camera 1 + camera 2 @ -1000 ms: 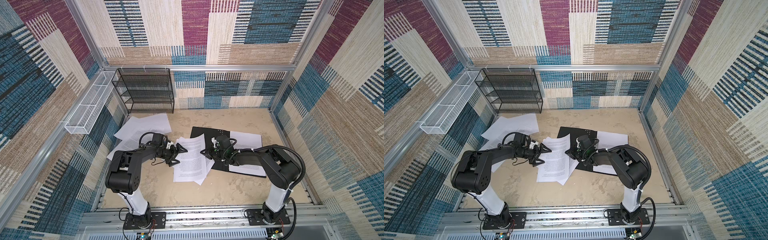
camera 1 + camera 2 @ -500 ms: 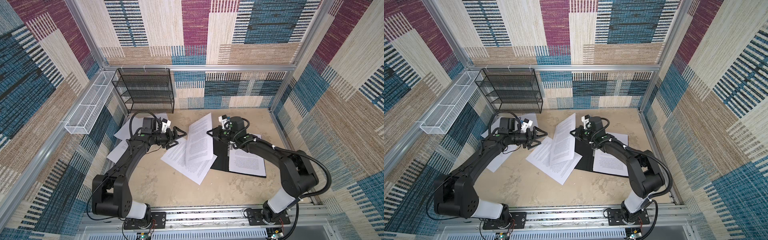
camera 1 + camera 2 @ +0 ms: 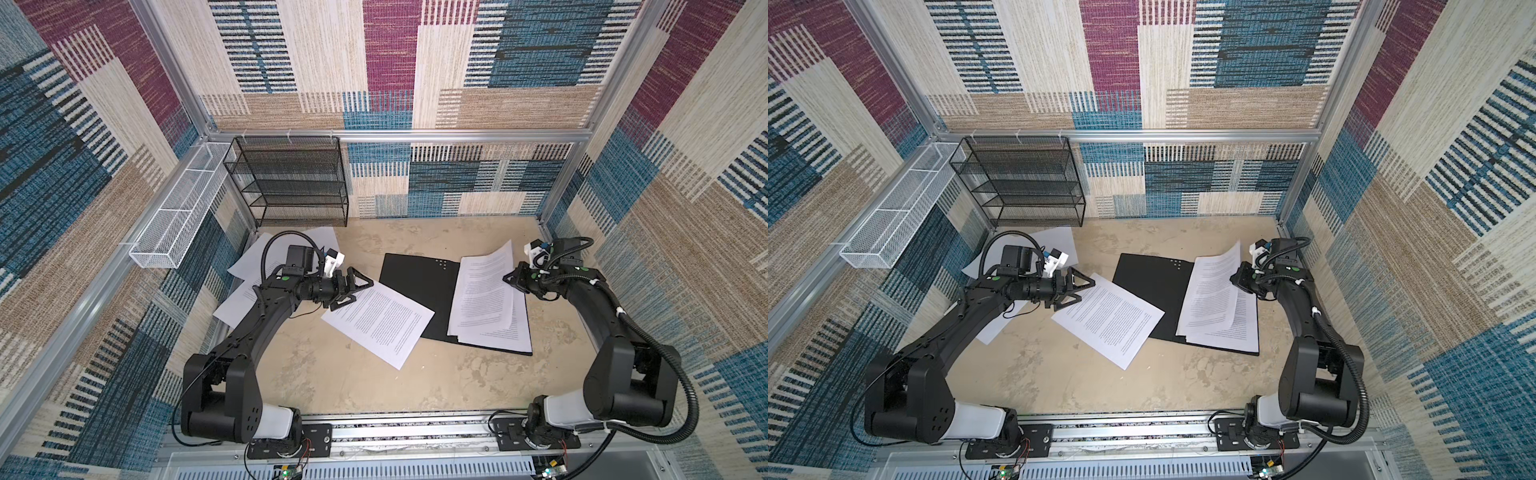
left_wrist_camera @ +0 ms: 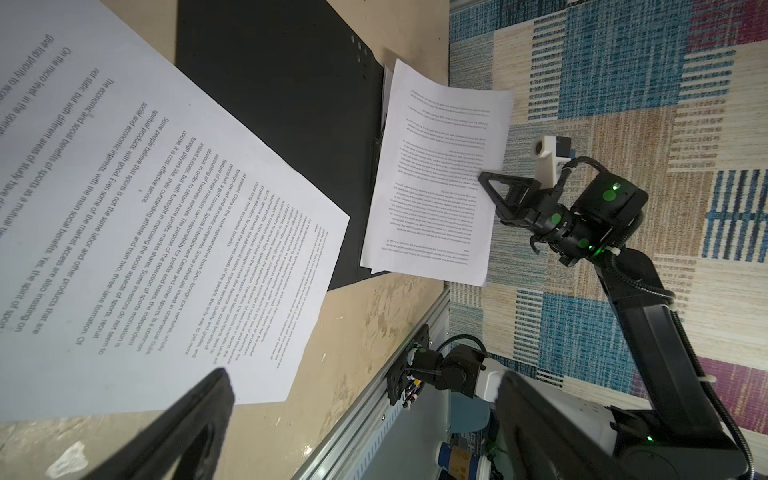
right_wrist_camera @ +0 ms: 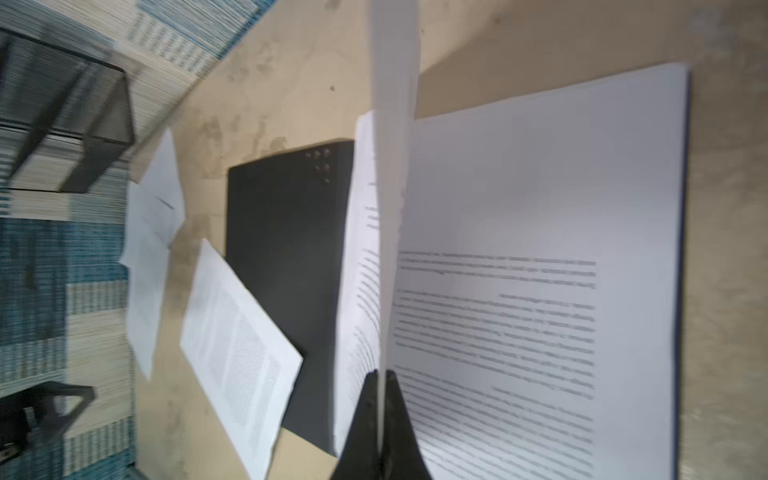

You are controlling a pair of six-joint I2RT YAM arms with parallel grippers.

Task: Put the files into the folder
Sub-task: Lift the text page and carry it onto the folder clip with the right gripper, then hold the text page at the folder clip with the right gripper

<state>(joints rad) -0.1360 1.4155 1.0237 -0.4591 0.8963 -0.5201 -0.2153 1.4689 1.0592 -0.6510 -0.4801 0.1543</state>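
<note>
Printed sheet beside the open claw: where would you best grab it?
The printed sheet lies flat, one corner on the folder, so only an edge can be pinched: probably the one nearest the open left gripper, approached low from that side.

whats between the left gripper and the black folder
A printed sheet lies flat there, one corner over the folder, seen in both top views.

**Free room:** bare tabletop [image 3: 353,386] from 5 to 7 o'clock, and an open strip at 12 to 1 o'clock behind the folder [image 3: 415,286].

**Obstacles:**
- black wire-mesh rack [image 3: 291,183] at 11 o'clock
- loose sheets [image 3: 249,264] at 9 to 10 o'clock
- printed sheet [image 3: 378,320] at centre, overlapping the folder's left panel
- raised sheet [image 3: 482,286], pinched by the right gripper [image 3: 509,279] at 3 o'clock, standing over the stack [image 3: 498,332]
</note>
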